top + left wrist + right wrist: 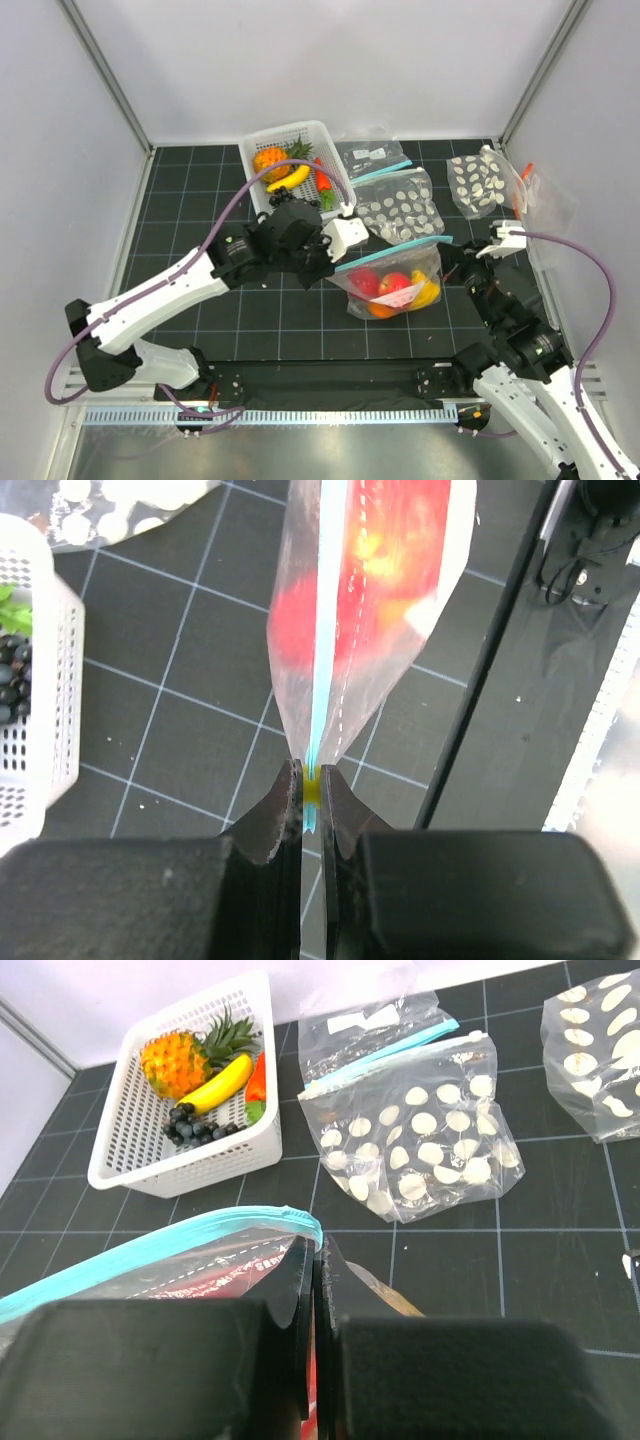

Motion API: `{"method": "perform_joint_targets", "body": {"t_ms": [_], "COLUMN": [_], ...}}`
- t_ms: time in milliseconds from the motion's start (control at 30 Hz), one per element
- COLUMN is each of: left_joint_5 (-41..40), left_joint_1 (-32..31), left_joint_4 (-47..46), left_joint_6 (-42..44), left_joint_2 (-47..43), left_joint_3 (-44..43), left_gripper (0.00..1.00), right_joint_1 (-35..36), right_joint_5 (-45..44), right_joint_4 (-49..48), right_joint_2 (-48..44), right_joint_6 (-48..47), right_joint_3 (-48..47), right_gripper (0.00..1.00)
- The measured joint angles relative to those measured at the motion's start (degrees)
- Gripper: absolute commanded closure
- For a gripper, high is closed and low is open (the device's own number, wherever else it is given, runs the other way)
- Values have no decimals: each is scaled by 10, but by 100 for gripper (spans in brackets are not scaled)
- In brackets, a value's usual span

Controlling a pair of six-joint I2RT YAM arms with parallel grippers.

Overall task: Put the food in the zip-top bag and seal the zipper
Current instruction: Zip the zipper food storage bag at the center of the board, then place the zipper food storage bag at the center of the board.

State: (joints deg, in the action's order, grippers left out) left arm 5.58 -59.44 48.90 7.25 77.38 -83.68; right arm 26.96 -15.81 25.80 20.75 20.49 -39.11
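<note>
Between the two hands, the zip-top bag (425, 258) is stretched taut, the food (393, 288) bunched in its lower part. Left hand (311, 780): clenched on one end of the teal zipper (322, 630). Right hand (318, 1255): clenched on the bag's opposite top corner, at the zipper's other end.

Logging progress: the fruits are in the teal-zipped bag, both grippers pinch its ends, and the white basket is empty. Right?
One error: the white basket is not empty; the right wrist view shows a pineapple, a banana and dark grapes in it. The rest holds.
</note>
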Motion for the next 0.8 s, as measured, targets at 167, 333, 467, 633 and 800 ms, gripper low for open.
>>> {"method": "perform_joint_targets", "body": {"t_ms": [167, 333, 467, 633, 800], "left_joint_5": [-2, 2, 21, 36, 32], "left_joint_1": [16, 45, 88, 149, 198], "left_joint_4": [-31, -47, -52, -51, -39], "left_joint_6": [-28, -54, -73, -93, -99], "left_joint_2": [-46, -64, -66, -73, -76], "left_joint_3": [42, 70, 81, 90, 89], "left_gripper": [100, 100, 100, 100, 100], "right_joint_1": [7, 8, 9, 10, 10], "right_joint_5": [-3, 10, 24, 58, 89], "right_joint_4": [-1, -16, -39, -90, -170], "right_joint_2": [25, 48, 81, 151, 249], "right_joint_6": [9, 16, 18, 19, 19], "right_joint_3": [0, 0, 0, 0, -7], "right_gripper": [99, 99, 99, 99, 99]}}
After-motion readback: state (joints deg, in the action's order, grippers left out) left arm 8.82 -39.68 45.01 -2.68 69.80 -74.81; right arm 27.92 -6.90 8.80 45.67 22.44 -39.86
